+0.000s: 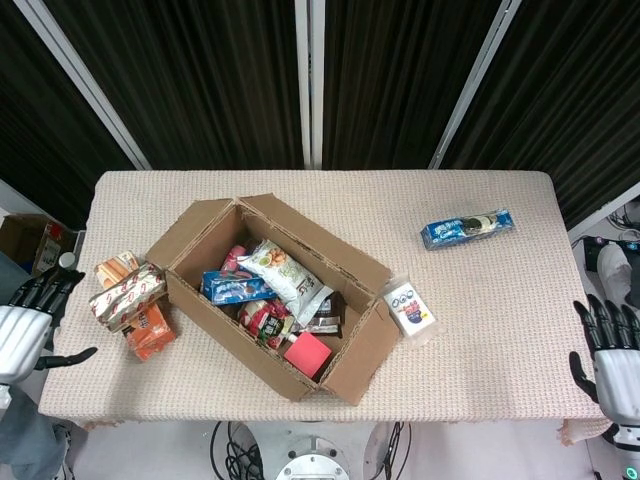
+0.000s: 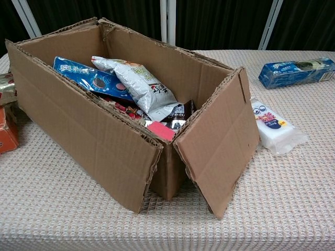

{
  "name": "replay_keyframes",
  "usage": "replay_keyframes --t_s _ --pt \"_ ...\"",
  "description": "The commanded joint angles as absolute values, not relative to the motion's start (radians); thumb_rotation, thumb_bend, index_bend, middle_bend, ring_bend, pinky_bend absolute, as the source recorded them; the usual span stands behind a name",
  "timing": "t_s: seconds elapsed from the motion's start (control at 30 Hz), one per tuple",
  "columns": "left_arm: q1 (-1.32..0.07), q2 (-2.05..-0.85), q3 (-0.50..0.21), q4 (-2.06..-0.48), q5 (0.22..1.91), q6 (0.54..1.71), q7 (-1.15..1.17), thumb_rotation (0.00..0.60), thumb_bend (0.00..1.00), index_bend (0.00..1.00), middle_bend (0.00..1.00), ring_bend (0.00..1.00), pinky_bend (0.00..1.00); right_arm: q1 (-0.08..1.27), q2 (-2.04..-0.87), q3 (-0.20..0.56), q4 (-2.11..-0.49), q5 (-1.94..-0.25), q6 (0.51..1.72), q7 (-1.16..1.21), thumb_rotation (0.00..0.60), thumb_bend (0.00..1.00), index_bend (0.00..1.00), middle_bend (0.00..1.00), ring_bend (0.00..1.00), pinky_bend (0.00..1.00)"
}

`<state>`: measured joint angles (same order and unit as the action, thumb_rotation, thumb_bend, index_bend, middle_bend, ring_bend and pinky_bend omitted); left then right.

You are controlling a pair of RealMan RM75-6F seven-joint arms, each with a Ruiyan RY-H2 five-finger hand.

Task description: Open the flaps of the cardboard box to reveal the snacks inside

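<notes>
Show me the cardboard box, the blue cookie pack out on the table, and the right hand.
cardboard box (image 2: 94,136), chest view, on its near long wall.
blue cookie pack (image 1: 467,228), head view, middle of the wrapper.
right hand (image 1: 612,350), head view, on the back of the hand.

I'm losing my right hand and left hand past the head view's edges, orange packet being cropped in chest view.

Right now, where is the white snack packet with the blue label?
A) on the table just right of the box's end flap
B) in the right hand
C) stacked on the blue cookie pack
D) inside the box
A: the white packet lies on the table beside the cardboard box, clear of the right hand.
</notes>
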<state>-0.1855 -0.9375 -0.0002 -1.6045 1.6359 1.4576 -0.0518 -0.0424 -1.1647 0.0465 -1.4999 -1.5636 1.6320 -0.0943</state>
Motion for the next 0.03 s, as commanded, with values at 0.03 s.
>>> replay_keyframes --t_s 0.03 --pt "-0.179 -0.957 -0.001 -1.579 1.627 1.462 -0.046 0.424 0.04 0.05 0.09 0.05 0.16 -0.053 -1.197 0.064 -1.47 -1.527 1.637 -0.075 0.6 0.39 0.0 0.0 0.0 0.0"
